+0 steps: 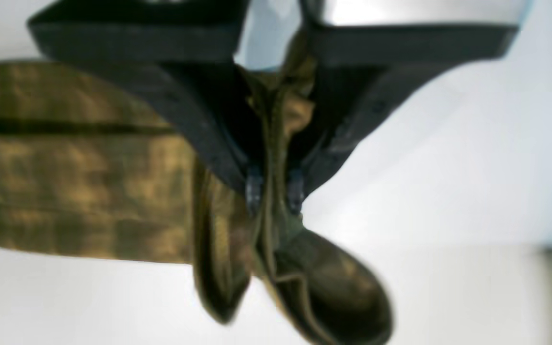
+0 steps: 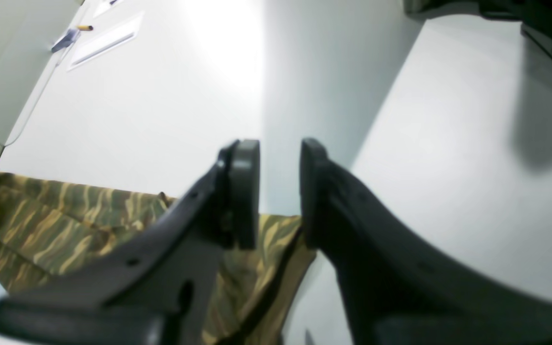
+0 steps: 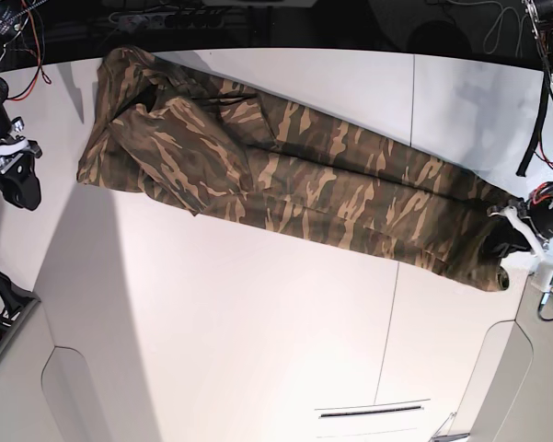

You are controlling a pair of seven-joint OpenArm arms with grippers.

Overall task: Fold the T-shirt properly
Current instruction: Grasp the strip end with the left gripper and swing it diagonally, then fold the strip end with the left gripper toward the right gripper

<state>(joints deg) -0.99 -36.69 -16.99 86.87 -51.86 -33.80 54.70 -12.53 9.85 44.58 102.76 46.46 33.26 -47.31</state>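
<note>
1. Where the left gripper (image 1: 274, 191) bites the T-shirt (image 3: 285, 180), the left wrist view is blurred; its fingers (image 1: 254, 189) are pinched nearly together on a bunched fold of camouflage cloth, which hangs below them in two lobes.
2. In the base view that same gripper (image 3: 508, 235) sits at the right edge of the frame, on the shirt's lower-right end, partly hidden by cloth and white fittings.
3. Cut off by the left edge of the base view, the right gripper (image 3: 18, 175) hangs apart from the shirt; the right wrist view shows its jaws partly open with a clear gap and nothing held, the right gripper (image 2: 280, 191) above white tabletop.
4. The shirt lies as a long band from upper left to lower right across the white table (image 3: 258, 313).
5. No containers are visible.
6. Bare tabletop fills the lower half of the base view.
</note>
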